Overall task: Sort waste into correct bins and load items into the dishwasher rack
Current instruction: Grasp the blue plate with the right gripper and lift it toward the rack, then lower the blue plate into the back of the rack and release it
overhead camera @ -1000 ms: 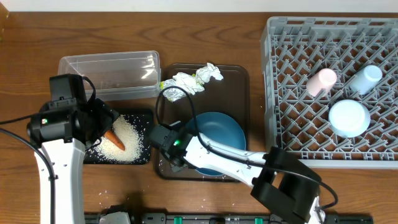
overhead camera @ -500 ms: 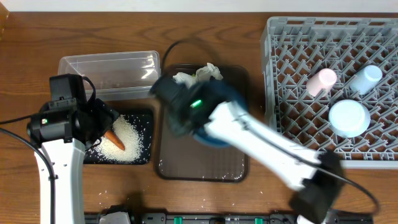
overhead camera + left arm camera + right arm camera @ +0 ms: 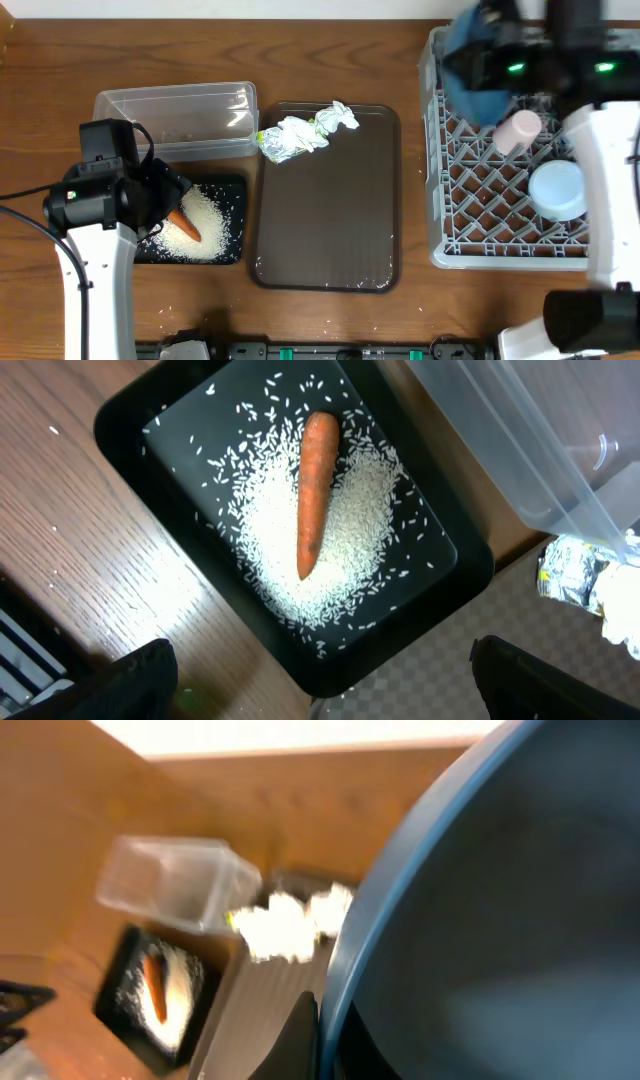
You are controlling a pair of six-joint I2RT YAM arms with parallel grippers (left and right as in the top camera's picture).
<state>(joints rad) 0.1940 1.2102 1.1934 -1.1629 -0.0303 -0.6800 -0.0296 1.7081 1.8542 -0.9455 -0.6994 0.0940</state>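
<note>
Where the overhead camera takes in the worktop (image 3: 330,60), the rack (image 3: 480,200) fills the right side to the frame's edge. The brown tray (image 3: 325,220) beside it lies mostly bare, the widest free stretch. The right arm (image 3: 605,150) reaches over the rack's far left corner, with the blue bowl (image 3: 470,65) above the pegs (both blurred). A pink cup (image 3: 518,130) and a white bowl (image 3: 555,188) sit in the rack close by. Paper (image 3: 340,115) and a wrapper (image 3: 283,145) lie at the brown tray's far edge. The tub (image 3: 180,118) and the black tray (image 3: 235,215) lie to its left, and the left arm (image 3: 95,200) overlaps the black tray.

In the left wrist view, the left pincer (image 3: 320,685) hangs released, fingers (image 3: 140,680) wide apart, over the black tray's near corner. The carrot (image 3: 315,490) lies on the rice (image 3: 350,550) mid-tray, ahead of the pincer and untouched. The tub's corner stands at upper right.

In the right wrist view, the blue bowl fills the right half. The right pincer (image 3: 322,1038) is clenched on its rim, with one finger (image 3: 300,1045) outside it. The tub and black tray show blurred far below.
</note>
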